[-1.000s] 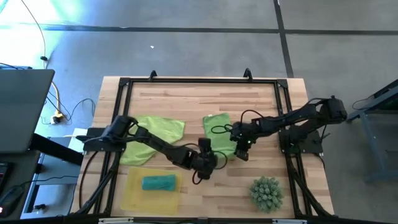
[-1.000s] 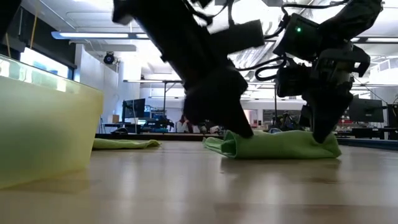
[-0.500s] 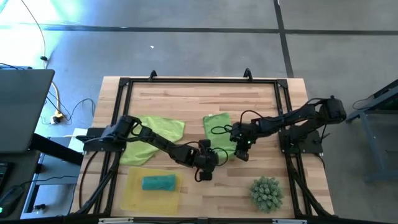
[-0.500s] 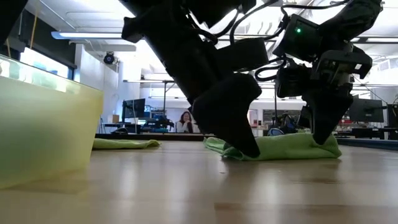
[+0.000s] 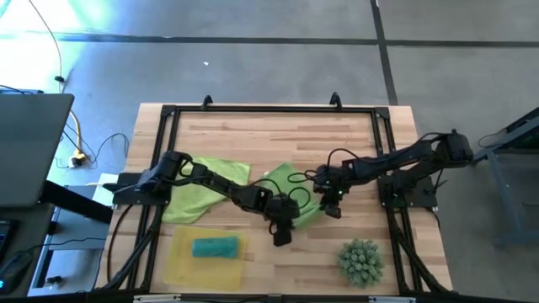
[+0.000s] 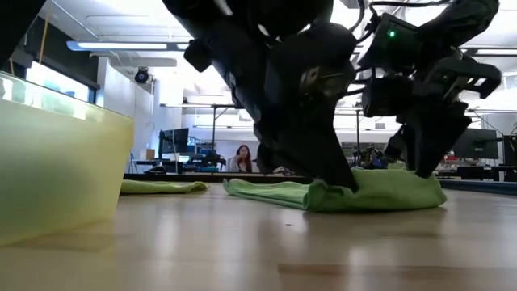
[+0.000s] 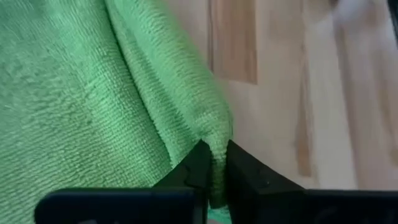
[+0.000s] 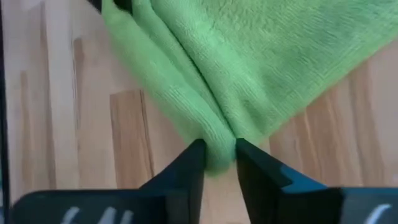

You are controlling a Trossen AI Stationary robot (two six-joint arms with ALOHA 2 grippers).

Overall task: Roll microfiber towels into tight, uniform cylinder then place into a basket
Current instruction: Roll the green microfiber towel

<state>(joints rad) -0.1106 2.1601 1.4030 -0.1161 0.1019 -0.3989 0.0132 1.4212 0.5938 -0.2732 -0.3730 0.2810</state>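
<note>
A light green towel [image 5: 295,189] lies crumpled on the wooden table between my two grippers; in the low view this towel [image 6: 380,192] rests flat on the wood. My left gripper [image 5: 284,231] is shut on its near left edge. My right gripper [image 5: 331,204] is partly open at its right edge. A second green towel [image 5: 210,181] lies spread under my left arm. The basket [image 5: 181,261], a shallow yellow tray at the near left, holds a teal rolled towel [image 5: 215,247]. My left gripper pinches a narrow fold at the towel's edge [image 7: 214,140] between its two fingers [image 7: 245,171]. It comes slanting down from the table's left. The towel lies slack on the table beyond the fingers. My right gripper has a bunched ridge of the towel's edge [image 8: 214,146] between its two fingers [image 8: 193,162], several folds together. It slants down from the table's right. The cloth fans out from the fingers and rests on the wood.
A spiky green ball-shaped plant [image 5: 362,259] stands at the near right. A black frame [image 5: 269,109] runs around the table's edge. The basket's wall [image 6: 56,174] rises at the left of the low view. A person shows far off in the room.
My left gripper has rolled its wrist, gone a little toward the table's near side onto the towel's near edge, and shut on it. The towel has changed from an upright rectangle to a skewed, crumpled shape, its left part drawn out toward the table's left.
</note>
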